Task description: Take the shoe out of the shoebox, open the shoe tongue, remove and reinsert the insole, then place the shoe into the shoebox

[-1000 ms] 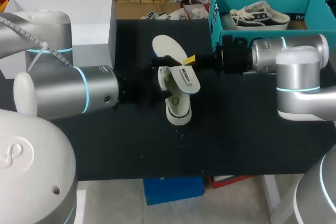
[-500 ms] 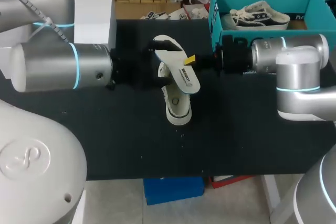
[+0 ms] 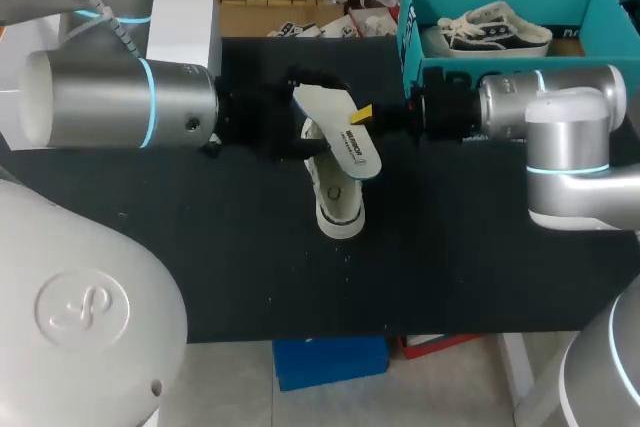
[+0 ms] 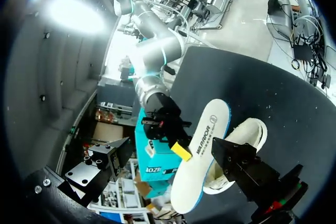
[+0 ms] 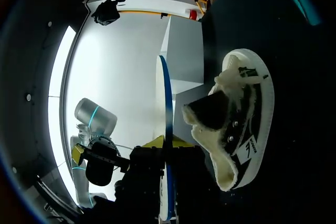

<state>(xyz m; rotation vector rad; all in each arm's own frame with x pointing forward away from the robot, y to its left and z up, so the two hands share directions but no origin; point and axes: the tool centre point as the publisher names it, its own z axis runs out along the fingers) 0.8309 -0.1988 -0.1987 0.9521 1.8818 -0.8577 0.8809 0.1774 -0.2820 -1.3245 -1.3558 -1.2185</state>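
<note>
On a black table [image 3: 450, 247], a white shoe [image 3: 338, 197] lies outside the teal shoebox [image 3: 410, 42], its insole [image 3: 345, 127] out and pinched by the right pincer [image 3: 362, 113]; the left pincer's [image 3: 285, 117] grip is unclear; reinserting and reboxing seemingly remain.

White insole [image 3: 340, 128] — poised above white shoe [image 3: 339, 204].

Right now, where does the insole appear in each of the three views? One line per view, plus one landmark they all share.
Head view: insole slanted at mid-table, overlapping the shoe at its far end.
Left wrist view: insole broad face showing, in front of the shoe.
Right wrist view: insole edge-on, a thin strip between the right gripper tips, beside the shoe.
Shared landmark: the shoe.
</note>
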